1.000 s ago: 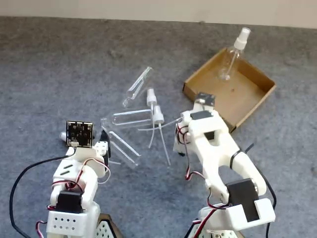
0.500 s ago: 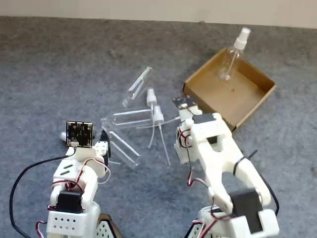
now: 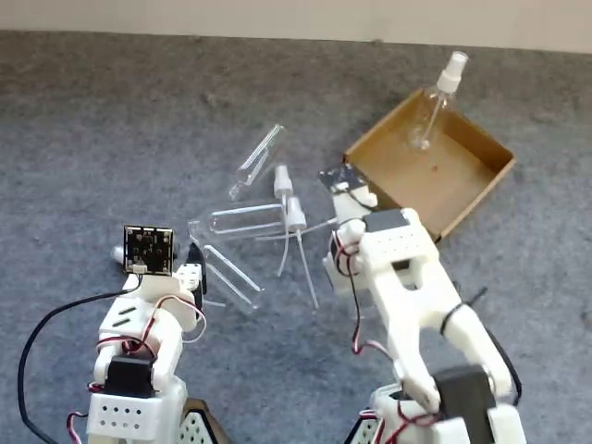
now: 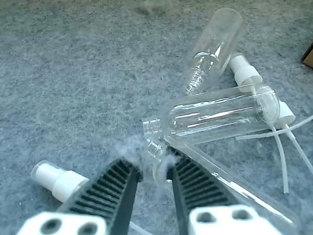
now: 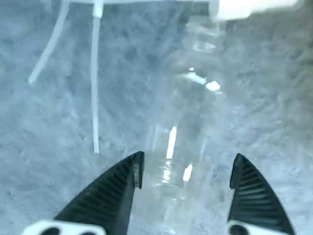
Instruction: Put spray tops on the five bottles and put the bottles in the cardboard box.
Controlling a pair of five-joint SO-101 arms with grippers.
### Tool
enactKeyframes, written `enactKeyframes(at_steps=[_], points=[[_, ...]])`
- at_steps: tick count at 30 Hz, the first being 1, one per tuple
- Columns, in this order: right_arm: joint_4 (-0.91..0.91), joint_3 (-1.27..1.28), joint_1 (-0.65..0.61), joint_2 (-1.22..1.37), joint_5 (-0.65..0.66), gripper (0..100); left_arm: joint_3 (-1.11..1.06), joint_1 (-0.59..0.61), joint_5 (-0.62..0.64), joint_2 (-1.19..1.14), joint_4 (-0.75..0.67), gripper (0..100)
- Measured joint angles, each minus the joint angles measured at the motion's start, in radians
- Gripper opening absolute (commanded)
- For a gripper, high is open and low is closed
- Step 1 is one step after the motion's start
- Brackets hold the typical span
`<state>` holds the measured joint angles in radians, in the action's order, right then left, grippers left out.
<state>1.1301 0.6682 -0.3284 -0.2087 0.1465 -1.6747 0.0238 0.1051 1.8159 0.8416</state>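
- cardboard box (image 3: pixel 467 176): holds one capped bottle (image 3: pixel 427 116). the bottle is propped tilted, base on the box floor, neck over the box's far rim, fitted spray top (image 3: pixel 451 69) sticking out past it. nothing else shows in the box.
- all other bottles are outside the box on the grey carpet (image 3: pixel 139 111), uncapped, lying on their sides.
- far bottle (image 3: pixel 257 162) (image 4: pixel 212 46): well clear of the box, on the side toward the left arm.
- middle bottle (image 3: pixel 239 220) (image 4: pixel 215 115): about as far from the box, nearer the arms than the far bottle.
- near bottle (image 3: pixel 231 273) (image 4: pixel 230 188): farthest of the three from the box, its open neck meets the middle bottle's neck.
- two loose spray tops (image 3: pixel 283 180) (image 3: pixel 295 215) with dip tubes lie between those bottles and the box. one touches the middle bottle's base.
- lone spray top (image 3: pixel 120 254) (image 4: pixel 56 178): farthest from the box, beyond the left gripper.
- left gripper (image 4: pixel 154 171): shut above the near bottle's neck, clear of the carpet.
- right gripper (image 5: pixel 188 169): released, jaws wide, just off the box's near corner. a bare bottle (image 5: pixel 188 122) lies on the carpet between them, and neither finger touches it.
- the bare bottle's neck points at a spray top (image 5: pixel 254 7).
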Motion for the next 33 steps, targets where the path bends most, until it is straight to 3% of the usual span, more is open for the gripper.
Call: enactKeyframes(at_steps=[8,15,22,33], points=[[-0.003,-0.127,-0.015,0.255,-0.061,25.2,0.000,0.000,0.000,0.000,0.000,4],[-0.005,-0.141,-0.012,0.261,-0.061,14.8,0.000,0.000,0.000,0.000,0.000,4],[-0.018,-0.141,-0.009,0.259,-0.061,12.7,0.000,0.000,0.000,0.000,0.000,4],[0.104,-0.141,-0.012,-0.193,0.044,12.7,0.000,0.000,0.000,0.000,0.000,4]])
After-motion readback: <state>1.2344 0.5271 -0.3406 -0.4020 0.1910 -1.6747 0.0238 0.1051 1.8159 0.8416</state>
